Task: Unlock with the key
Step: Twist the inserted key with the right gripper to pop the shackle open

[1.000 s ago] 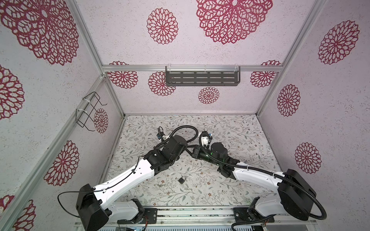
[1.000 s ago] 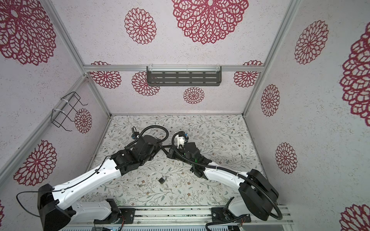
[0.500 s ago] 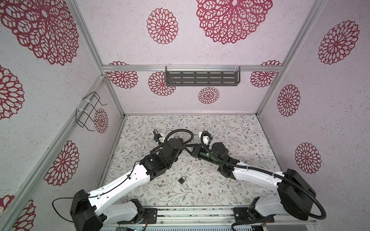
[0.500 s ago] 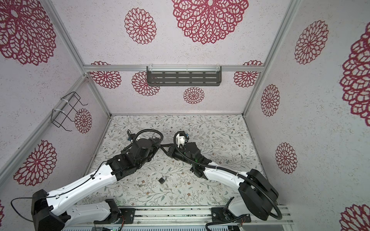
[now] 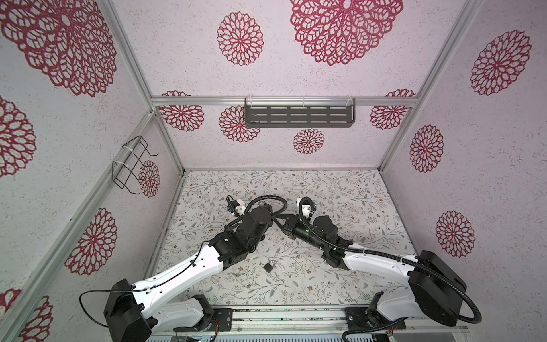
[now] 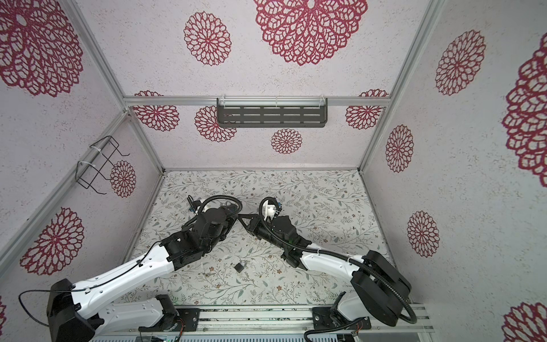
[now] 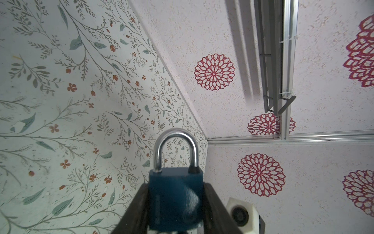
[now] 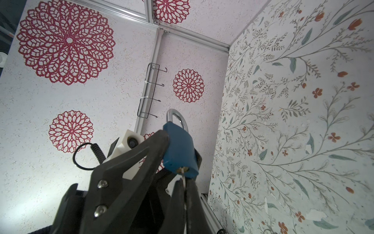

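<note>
My left pincer [image 7: 175, 188] clamps the padlock [image 8: 179, 150] clear of the table [image 5: 340, 207], its bottom facing my right pincer [image 8: 184, 187], which is pinched tight on the key [image 8: 184, 175], blade in the keyhole [image 8: 180, 170] along the lock's long axis, so I judge a twist about that axis comes next.

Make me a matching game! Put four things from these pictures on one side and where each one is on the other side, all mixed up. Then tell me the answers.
Things
1. blue padlock with silver shackle
2. thin silver key
3. small dark padlock
4. grey slotted metal shelf

Places
A. lying on the floral tabletop
B. fixed to the back wall
C. clamped in the left gripper
D. poking into a keyhole, pinched by the right gripper

Pairs: 1-C, 2-D, 3-A, 4-B.
</note>
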Tool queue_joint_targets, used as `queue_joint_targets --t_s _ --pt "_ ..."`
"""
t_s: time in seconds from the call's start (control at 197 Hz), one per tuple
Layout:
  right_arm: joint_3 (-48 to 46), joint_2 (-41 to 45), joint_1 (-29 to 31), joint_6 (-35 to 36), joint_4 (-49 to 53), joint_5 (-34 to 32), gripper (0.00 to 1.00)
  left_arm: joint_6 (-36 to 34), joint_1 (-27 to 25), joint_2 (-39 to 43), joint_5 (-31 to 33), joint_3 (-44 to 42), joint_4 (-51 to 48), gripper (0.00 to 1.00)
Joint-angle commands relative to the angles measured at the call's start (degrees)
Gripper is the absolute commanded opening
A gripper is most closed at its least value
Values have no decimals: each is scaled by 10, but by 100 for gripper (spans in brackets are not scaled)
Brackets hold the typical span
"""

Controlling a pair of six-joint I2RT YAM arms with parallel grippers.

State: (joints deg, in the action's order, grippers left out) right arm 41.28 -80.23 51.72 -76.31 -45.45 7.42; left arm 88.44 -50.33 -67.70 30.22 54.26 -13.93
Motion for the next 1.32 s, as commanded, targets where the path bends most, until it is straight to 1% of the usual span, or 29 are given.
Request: queue_joint_targets --t_s 0.0,0.167,0.273,0.319,0.39,0.552,0.704,0.79,0.856,0.967,1.094,1.124,1.215,1.312 --pt "7 16 10 -19 -72 -15 0 -10 -22 11 -31 -15 76 0" --pt "7 22 11 -21 -70 -16 0 -42 -22 19 -30 -18 90 0" --pt "3 26 14 -24 -68 -23 0 -71 -20 30 -41 -35 142 0" --pt "1 31 16 -24 -62 -29 0 -79 -19 33 -46 -34 147 0" --pt "-4 36 18 -24 -59 -40 0 -75 -14 36 -57 -34 147 0" --pt "-6 38 19 -38 -66 -47 0 -76 -4 32 -95 -47 199 0" --pt "-15 47 22 -47 -63 -68 0 -82 0 28 -99 -49 204 0" --pt "-10 49 22 -32 -54 -63 0 -79 4 32 -104 -56 215 0" --pt "-4 50 22 -11 -41 -61 0 -86 6 33 -103 -45 193 0" --pt "-6 48 22 13 -39 -57 0 -107 7 33 -90 -6 107 0" --pt "-1 57 22 55 6 -62 0 -130 13 34 -79 19 43 0" --pt "1 60 22 69 21 -65 3 -136 15 33 -75 26 25 0" --pt "6 73 22 103 65 -77 19 -160 27 30 -77 50 -22 0" --pt "5 87 21 136 93 -86 29 -195 36 24 -81 74 -59 0"
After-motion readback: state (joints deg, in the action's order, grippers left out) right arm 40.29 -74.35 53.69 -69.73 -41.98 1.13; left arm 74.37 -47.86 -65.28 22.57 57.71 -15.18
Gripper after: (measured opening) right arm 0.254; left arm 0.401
